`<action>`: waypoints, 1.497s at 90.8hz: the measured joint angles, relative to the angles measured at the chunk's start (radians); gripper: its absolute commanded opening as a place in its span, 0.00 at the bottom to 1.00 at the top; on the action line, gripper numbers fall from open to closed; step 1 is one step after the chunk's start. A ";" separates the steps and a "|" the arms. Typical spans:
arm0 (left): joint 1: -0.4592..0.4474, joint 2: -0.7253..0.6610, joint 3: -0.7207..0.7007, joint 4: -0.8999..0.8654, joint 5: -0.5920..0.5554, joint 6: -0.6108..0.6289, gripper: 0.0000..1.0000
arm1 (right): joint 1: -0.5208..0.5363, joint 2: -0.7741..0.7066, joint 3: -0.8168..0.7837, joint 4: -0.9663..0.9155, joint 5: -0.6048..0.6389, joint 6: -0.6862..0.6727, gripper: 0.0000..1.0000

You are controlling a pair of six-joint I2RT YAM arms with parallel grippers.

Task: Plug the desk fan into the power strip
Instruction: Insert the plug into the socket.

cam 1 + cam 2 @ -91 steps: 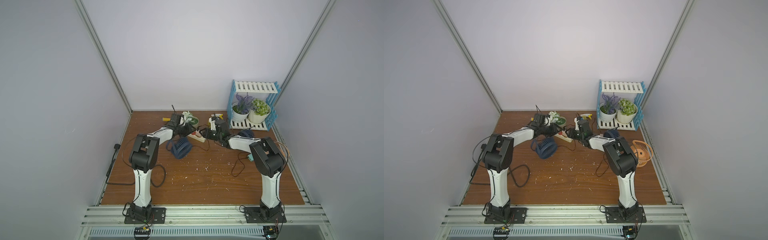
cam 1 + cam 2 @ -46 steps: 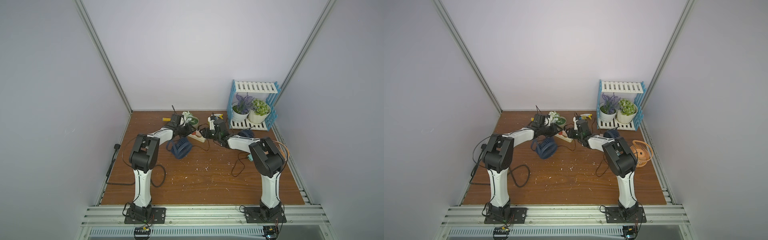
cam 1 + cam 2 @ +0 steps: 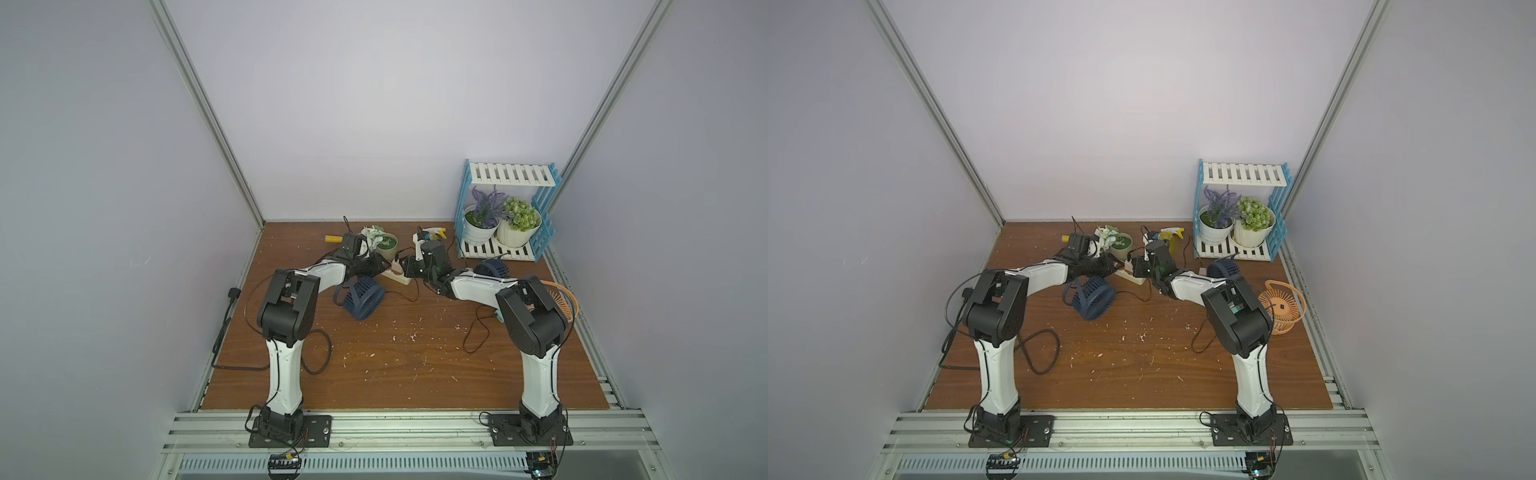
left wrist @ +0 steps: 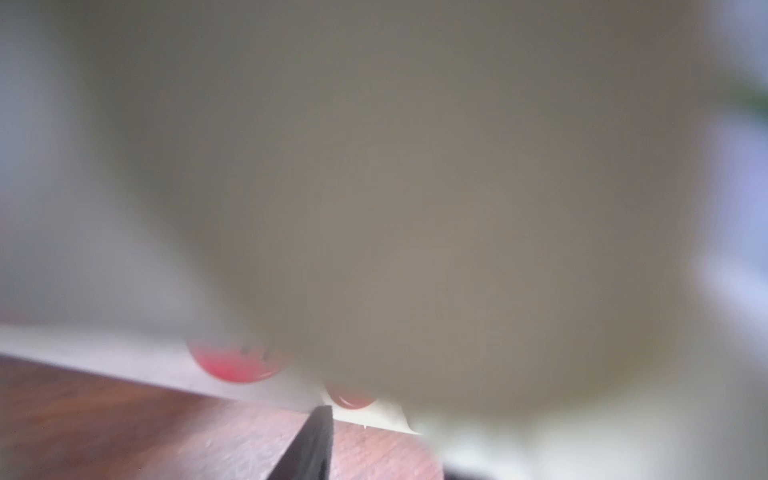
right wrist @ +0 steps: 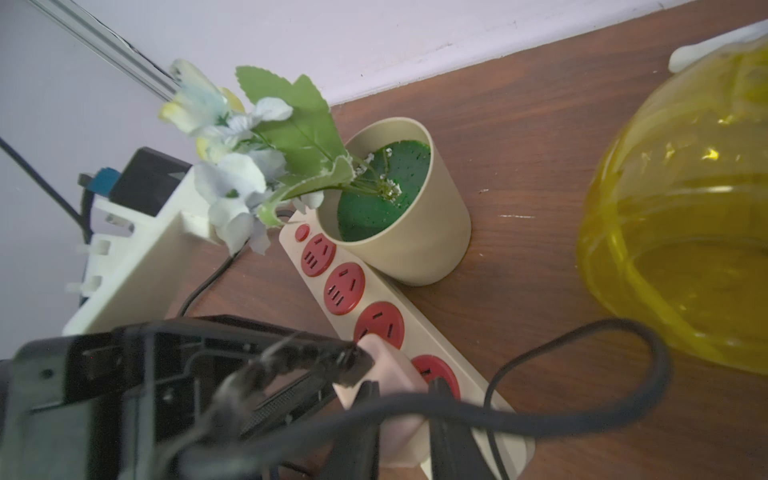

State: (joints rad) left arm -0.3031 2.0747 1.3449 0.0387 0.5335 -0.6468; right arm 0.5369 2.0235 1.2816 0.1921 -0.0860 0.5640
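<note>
Narrowing on pink plug [image 5: 388, 363]: right gripper [image 5: 403, 386] jaws now pinch it both sides, above end socket of power strip [image 5: 345, 289], lying on bench [image 5: 519, 166] beside beige pot [image 5: 415, 249]. Left gripper [image 5: 353, 357] at plug too, jaws' state cannot be told. Push-in likely next.

White arm links [image 3: 284, 374], black joints [image 3: 286, 307], black bases [image 3: 291, 430].

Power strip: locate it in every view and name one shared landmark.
In a top view: power strip far centre, before the beige flowerpot.
In a top view: strip, same spot.
Left wrist: blurred cream edge, red sockets.
Right wrist: diagonal, beside the pot.
Landmark: that flowerpot.
</note>
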 measured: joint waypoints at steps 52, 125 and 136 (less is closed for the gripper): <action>-0.013 -0.098 -0.072 0.054 -0.029 -0.011 0.49 | 0.048 -0.016 0.027 -0.094 0.111 -0.030 0.14; -0.018 -0.052 -0.047 0.079 -0.014 0.001 0.40 | 0.060 -0.006 0.076 -0.168 0.153 -0.030 0.11; -0.018 -0.052 -0.047 0.077 -0.019 0.016 0.39 | 0.066 0.003 0.101 -0.199 0.174 -0.031 0.10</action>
State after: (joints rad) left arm -0.3214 2.0224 1.2976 0.1162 0.5144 -0.6308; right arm 0.6025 2.0262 1.3827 -0.0071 0.0883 0.5331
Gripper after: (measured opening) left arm 0.399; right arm 0.108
